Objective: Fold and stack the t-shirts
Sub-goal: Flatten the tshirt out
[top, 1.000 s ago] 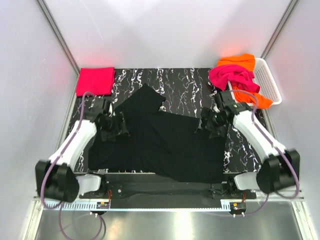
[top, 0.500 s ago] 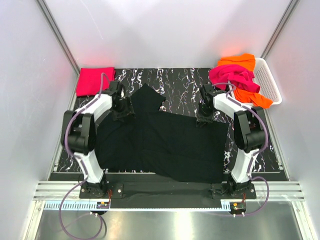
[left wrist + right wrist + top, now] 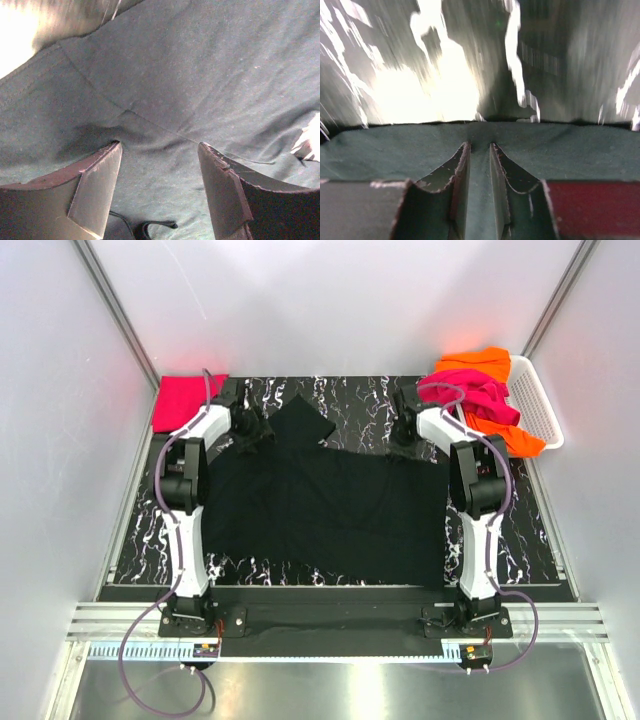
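Rightward, magenta shirt drapes orange shirt over basket.

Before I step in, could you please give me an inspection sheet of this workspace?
Surface: marbled black mat, largely under cloth.
Job's things: black shirt spread out mid-mat; red shirt folded at the far left corner; magenta shirt and orange shirt heaped over the basket.
Clutter: white basket at the far right.
Grippers: left end effector open over the black shirt; right end effector shut on its edge.
Cables: purple cables along both arms, looping by the bases.
Surroundings: white walls; metal frame rails.
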